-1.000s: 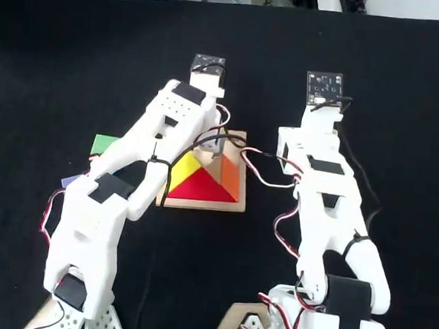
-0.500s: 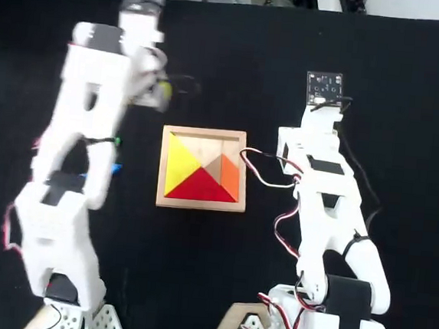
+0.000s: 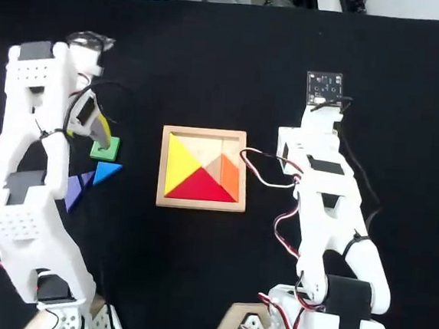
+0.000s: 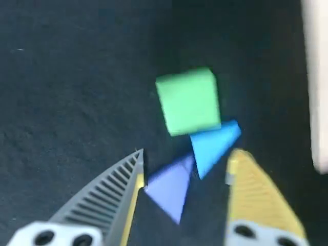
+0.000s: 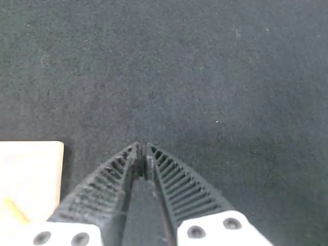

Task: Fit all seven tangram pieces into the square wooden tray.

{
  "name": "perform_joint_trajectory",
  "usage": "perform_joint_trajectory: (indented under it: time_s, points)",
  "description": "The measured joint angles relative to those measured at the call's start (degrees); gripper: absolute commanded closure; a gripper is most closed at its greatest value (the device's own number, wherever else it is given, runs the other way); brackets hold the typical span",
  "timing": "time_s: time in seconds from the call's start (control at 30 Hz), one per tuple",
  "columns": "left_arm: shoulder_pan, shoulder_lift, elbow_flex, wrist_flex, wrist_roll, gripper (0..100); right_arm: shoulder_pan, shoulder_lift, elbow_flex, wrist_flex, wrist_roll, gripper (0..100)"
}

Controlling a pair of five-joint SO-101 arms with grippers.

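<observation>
— What has been changed?

— The left arm (image 3: 28,155) has been swung away from the square wooden tray (image 3: 207,132) and is now held over the loose pieces at the left of the desk (image 3: 213,56). Its jaws are spread wide, and nothing is gripped.

— And the right arm (image 3: 331,205)?

— It has been kept beside the tray, jaws pressed together, empty.

— What is meant for the task?

— A yellow triangle (image 3: 179,169), red triangle (image 3: 202,186) and orange parallelogram (image 3: 231,182) are seated in the tray. A green square (image 4: 188,101), blue triangle (image 4: 212,146) and purple piece (image 4: 166,187) are left close together on the desk. A fresh pick is judged likely.
</observation>
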Motion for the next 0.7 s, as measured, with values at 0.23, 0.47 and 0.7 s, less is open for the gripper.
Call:
perform_joint_trajectory:
  time_s: [0.23, 0.47, 0.7]
  points:
    - [-0.1, 0.0, 12.5, -13.2, 2.6, 68, 0.0, 0.0, 0.0, 0.0, 0.0, 98.4]
    - [-0.2, 0.0, 18.2, -22.8, 4.7, 68, 0.0, 0.0, 0.0, 0.0, 0.0, 98.4]
    - [-0.2, 0.0, 20.9, -28.4, 8.9, 68, 0.0, 0.0, 0.0, 0.0, 0.0, 98.4]
